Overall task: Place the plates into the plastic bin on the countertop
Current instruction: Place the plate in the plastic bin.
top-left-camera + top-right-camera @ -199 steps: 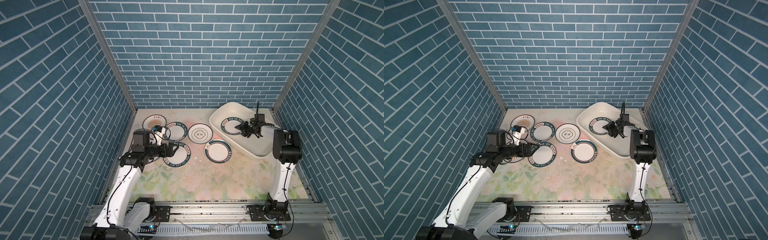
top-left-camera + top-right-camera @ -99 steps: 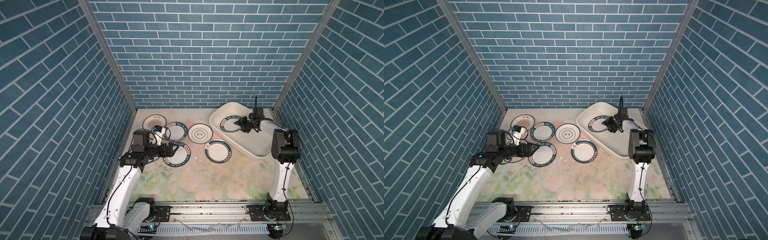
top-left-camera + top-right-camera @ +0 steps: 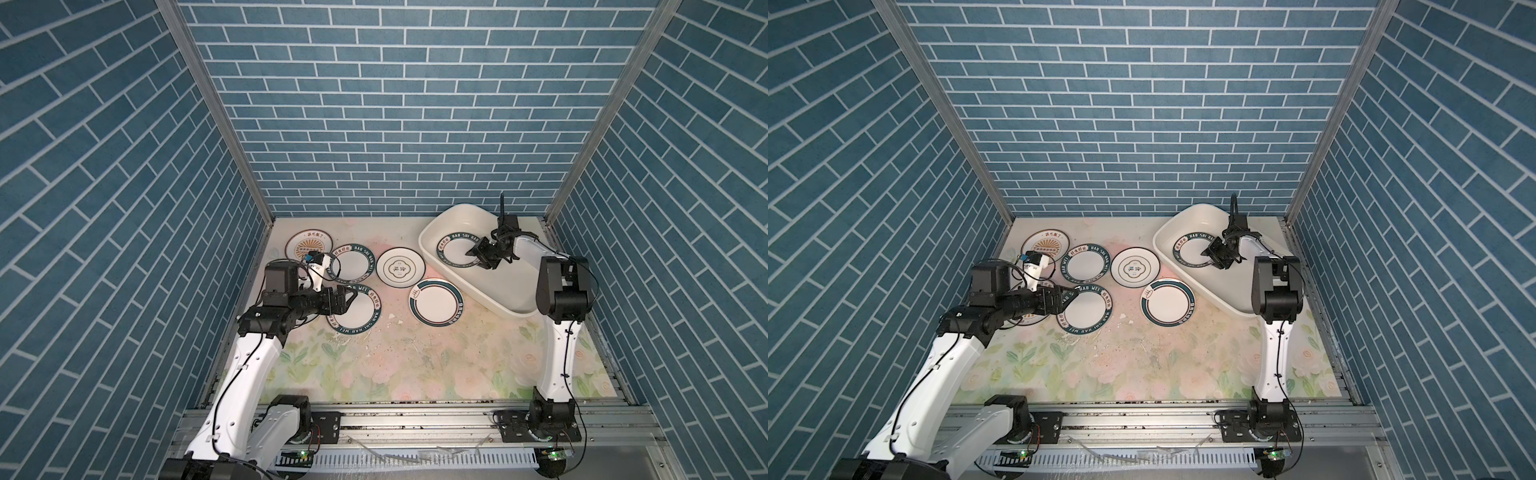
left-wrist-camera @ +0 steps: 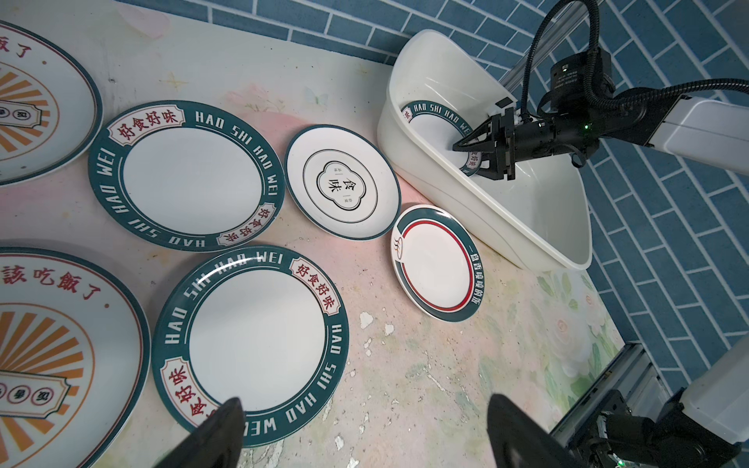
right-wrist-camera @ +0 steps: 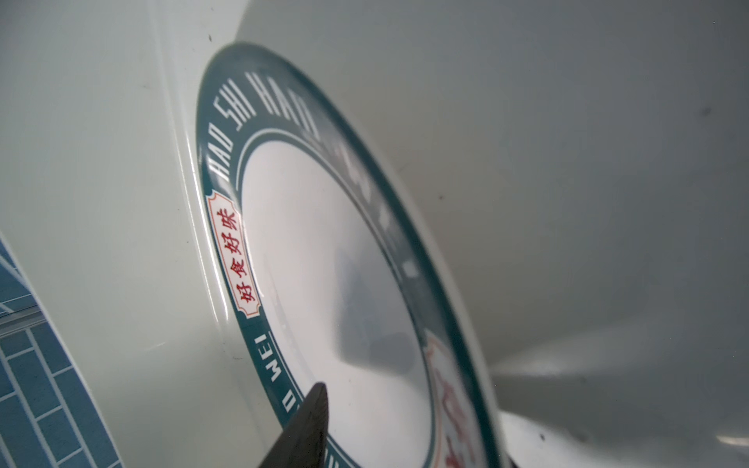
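- Bin (image 3: 521, 291), at the countertop's (image 3: 415, 365) far right corner: a finger snagging its wall on the way out could drag or tip it.
- Plate (image 3: 455, 254) in its far end, apparently tilted against the wall: let go like this, it may slide, clatter, or crowd later plates.
- Right gripper (image 4: 466, 160): jaws partly parted about that rim; grip cannot be told.
- Left gripper (image 4: 367, 421): wide, empty, over the near lettered plate (image 3: 358, 309); its thin rim could slip.
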`<action>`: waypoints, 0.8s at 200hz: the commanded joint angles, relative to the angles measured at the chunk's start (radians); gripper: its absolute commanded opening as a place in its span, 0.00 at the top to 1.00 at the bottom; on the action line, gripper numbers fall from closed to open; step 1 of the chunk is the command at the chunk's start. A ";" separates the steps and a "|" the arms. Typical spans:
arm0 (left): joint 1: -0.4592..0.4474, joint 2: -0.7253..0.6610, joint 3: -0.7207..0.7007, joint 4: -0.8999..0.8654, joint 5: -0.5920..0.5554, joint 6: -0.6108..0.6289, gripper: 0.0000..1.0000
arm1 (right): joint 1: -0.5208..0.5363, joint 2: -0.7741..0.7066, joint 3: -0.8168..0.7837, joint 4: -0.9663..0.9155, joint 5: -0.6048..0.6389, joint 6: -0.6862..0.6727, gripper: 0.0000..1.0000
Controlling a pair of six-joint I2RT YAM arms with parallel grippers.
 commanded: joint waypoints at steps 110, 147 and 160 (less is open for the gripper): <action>0.006 -0.014 -0.029 0.013 0.016 -0.011 0.04 | 0.005 -0.087 0.050 -0.244 0.162 -0.152 0.51; 0.006 -0.007 -0.013 -0.017 -0.081 -0.015 0.03 | 0.005 -0.198 0.046 -0.253 0.219 -0.175 0.51; 0.007 0.014 0.000 -0.036 -0.133 -0.016 0.03 | 0.005 -0.265 0.048 -0.253 0.222 -0.188 0.51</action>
